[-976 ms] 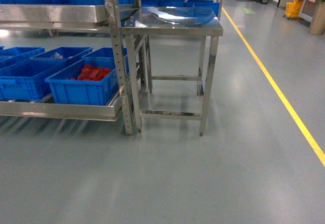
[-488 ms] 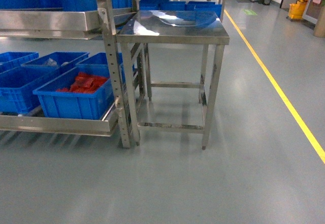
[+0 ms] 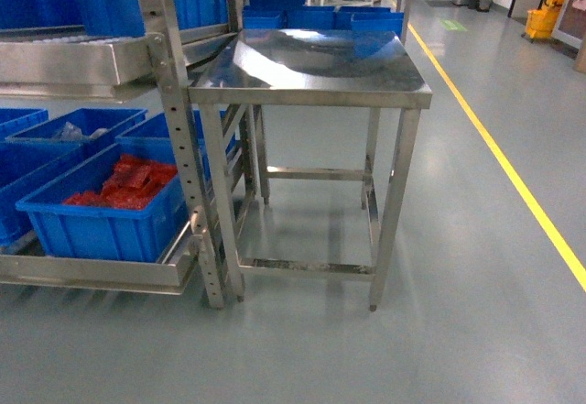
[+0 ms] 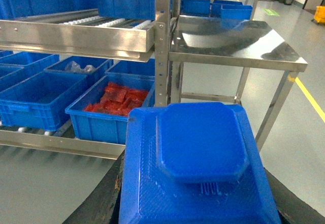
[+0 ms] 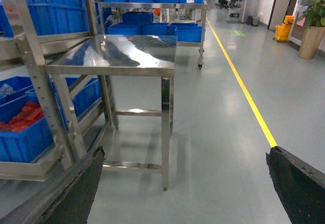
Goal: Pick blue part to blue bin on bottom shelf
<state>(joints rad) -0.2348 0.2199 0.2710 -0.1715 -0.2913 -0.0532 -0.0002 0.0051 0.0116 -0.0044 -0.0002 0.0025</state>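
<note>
Item 1. The blue part (image 4: pixel 200 148), a stepped block with a raised square top, is being shown large in the lower centre of the left wrist view. It is being gripped by the left claw (image 4: pixel 195 206), whose dark fingers (image 4: pixel 104 198) are being pressed in at the block's lower left and lower right edges.

Item 2. The right claw (image 5: pixel 185 183) is being held with its fingers (image 5: pixel 76 183) spread wide at the lower corners of the right wrist view, with only floor between them.

Item 3. The blue bin (image 4: pixel 30 115) is being kept at the left edge of the left wrist view, on the bottom shelf (image 4: pixel 51 144), well apart from the held block. It is being cut off by the left edge of the head view.

Item 4. A crate with red packets (image 3: pixel 101 230) is being stored just right of that bin on the same shelf. Behind it, a crate with a clear bag (image 3: pixel 73 129) is being stored.

Item 5. A steel table (image 3: pixel 311 92) is being kept beside the rack post, in the centre of the head view. More blue crates are being kept behind it.

Item 6. A yellow floor line (image 3: pixel 513 184) is being shown running along the right side.
</note>
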